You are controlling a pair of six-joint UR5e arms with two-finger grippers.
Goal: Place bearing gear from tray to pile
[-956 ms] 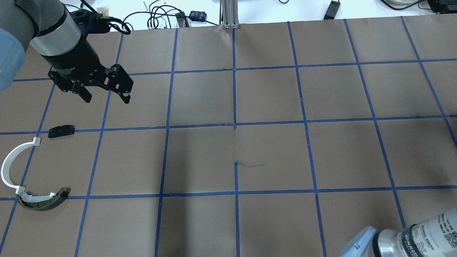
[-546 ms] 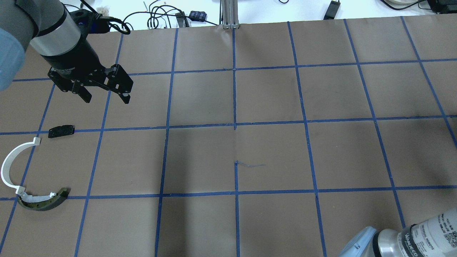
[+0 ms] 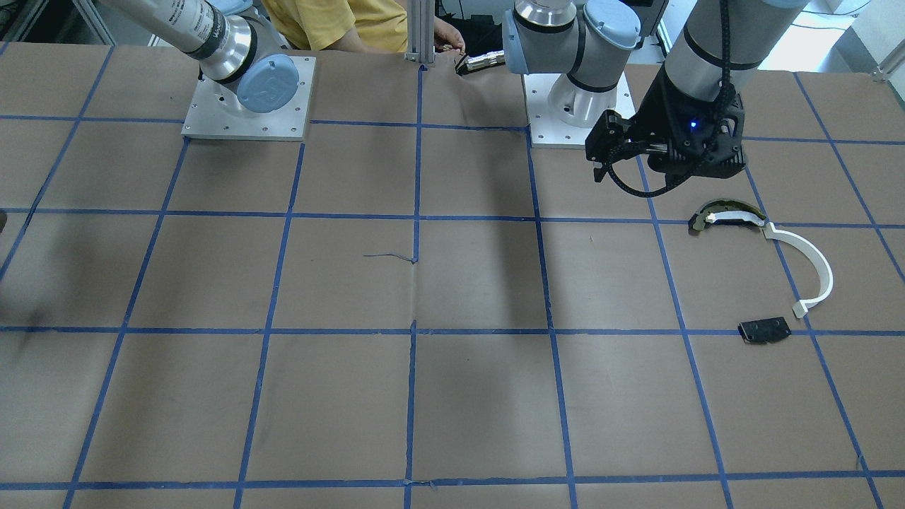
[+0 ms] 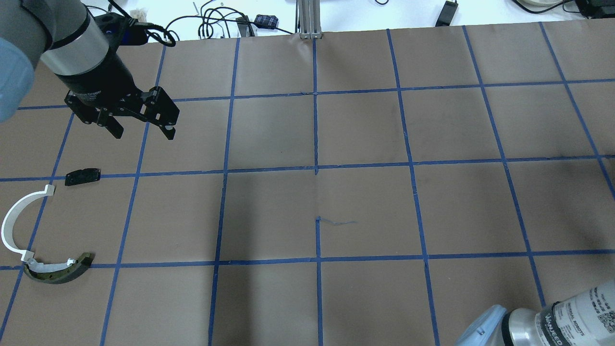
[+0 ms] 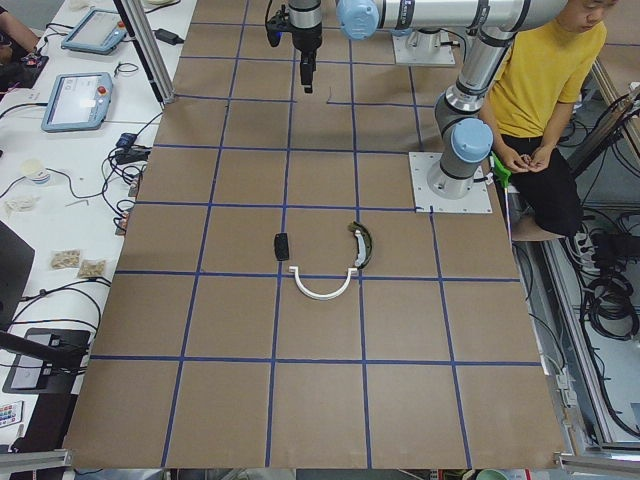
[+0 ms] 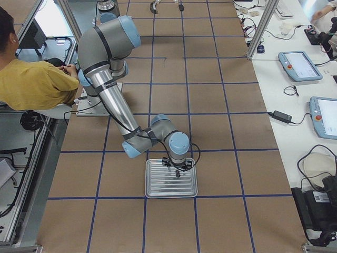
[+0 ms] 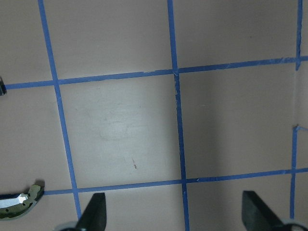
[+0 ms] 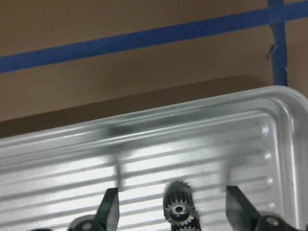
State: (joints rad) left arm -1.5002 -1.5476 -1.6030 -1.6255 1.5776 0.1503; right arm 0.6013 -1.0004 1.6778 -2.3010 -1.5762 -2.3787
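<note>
Nothing has shifted: bearing gear (image 8: 179, 208) lies centred inside the spread right tool (image 8: 172, 190)

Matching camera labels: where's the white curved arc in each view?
Front-facing: white arc at right, mid-height.
Overhead: arc at far left, lower half.
Exterior left: arc near the middle of the view.
Exterior right: not in it.
Left wrist: not in it.
Right wrist: not in it.
Shared landmark: the olive-edged curved piece beside one end of the arc.

The bearing gear (image 8: 179, 209) lies in the tray (image 8: 216, 139), well apart from the pile (image 5: 322, 294).
</note>
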